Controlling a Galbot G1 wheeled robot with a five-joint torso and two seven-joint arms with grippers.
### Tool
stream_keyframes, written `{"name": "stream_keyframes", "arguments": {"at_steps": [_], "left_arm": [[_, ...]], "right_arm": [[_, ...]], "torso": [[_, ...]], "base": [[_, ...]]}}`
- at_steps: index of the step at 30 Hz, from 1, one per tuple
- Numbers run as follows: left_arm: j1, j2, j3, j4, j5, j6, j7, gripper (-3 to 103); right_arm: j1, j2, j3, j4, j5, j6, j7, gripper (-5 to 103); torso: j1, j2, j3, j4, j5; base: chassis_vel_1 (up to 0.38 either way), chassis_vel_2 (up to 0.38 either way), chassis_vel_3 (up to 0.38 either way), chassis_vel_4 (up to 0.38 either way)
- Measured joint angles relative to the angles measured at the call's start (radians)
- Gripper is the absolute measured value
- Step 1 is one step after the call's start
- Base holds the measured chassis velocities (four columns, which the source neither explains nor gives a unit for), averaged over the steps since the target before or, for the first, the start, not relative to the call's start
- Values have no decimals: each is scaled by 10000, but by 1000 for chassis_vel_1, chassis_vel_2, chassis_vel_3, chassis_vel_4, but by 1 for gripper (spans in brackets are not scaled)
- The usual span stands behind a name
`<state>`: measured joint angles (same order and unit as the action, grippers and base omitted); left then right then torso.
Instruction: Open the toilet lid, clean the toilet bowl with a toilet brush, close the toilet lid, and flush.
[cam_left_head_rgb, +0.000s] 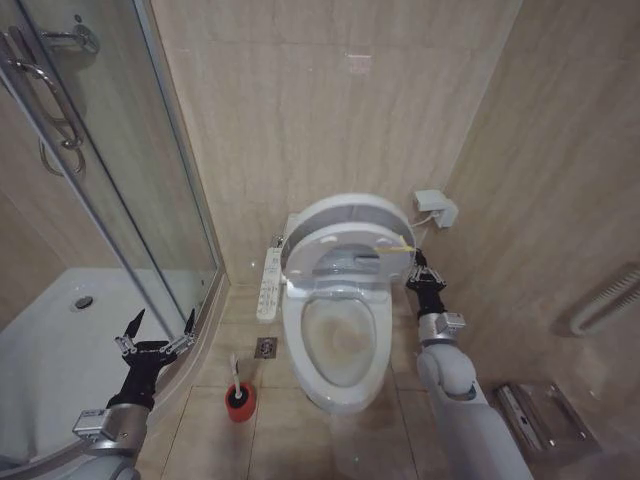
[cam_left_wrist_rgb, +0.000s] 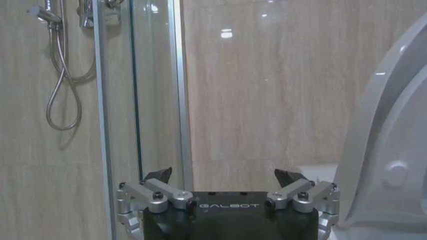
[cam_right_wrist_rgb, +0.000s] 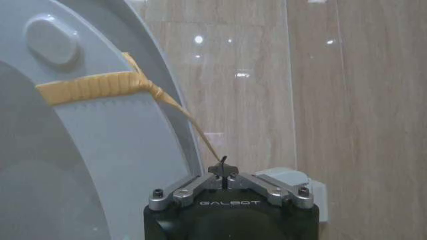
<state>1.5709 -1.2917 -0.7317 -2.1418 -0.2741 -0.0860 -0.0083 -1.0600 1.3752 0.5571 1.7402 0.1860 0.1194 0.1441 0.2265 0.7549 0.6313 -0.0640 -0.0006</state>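
Note:
The toilet lid (cam_left_head_rgb: 350, 208) stands raised against the back wall, with the white seat ring (cam_left_head_rgb: 345, 252) tilted up in front of it. A yellow strap (cam_left_head_rgb: 396, 243) at their right edge runs taut to my right gripper (cam_left_head_rgb: 423, 272), which is shut on it; the right wrist view shows the strap (cam_right_wrist_rgb: 100, 86) pinched in that gripper (cam_right_wrist_rgb: 225, 175). Below, the toilet bowl (cam_left_head_rgb: 338, 340) is uncovered and stained inside. The toilet brush (cam_left_head_rgb: 234, 372) stands in its red holder (cam_left_head_rgb: 239, 402) on the floor left of the bowl. Left of the brush my left gripper (cam_left_head_rgb: 158, 326) hangs open and holds nothing.
A glass shower door (cam_left_head_rgb: 150, 180) and curved shower tray (cam_left_head_rgb: 60, 350) fill the left. A white button-panel strip (cam_left_head_rgb: 268, 283) hangs beside the bowl, above a floor drain (cam_left_head_rgb: 265, 347). A wall box (cam_left_head_rgb: 437, 208), a grab rail (cam_left_head_rgb: 605, 300) and a metal holder (cam_left_head_rgb: 545, 415) are on the right.

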Motion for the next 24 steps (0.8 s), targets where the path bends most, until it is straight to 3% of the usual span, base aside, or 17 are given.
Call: {"name": "stream_keyframes", "arguments": {"at_steps": [17, 24], "left_arm": [[3, 0, 0, 0, 0, 0, 0, 100], [2, 0, 0, 0, 0, 0, 0, 100]], "right_arm": [[8, 60, 49, -40, -49, 172, -69, 0], [244, -82, 44, -219, -313, 122, 26, 0]], "torso": [[-7, 1, 0, -4, 3], [-2, -1, 1, 6, 2]], "base": [[-31, 30, 29, -32], [-54, 53, 47, -49]]}}
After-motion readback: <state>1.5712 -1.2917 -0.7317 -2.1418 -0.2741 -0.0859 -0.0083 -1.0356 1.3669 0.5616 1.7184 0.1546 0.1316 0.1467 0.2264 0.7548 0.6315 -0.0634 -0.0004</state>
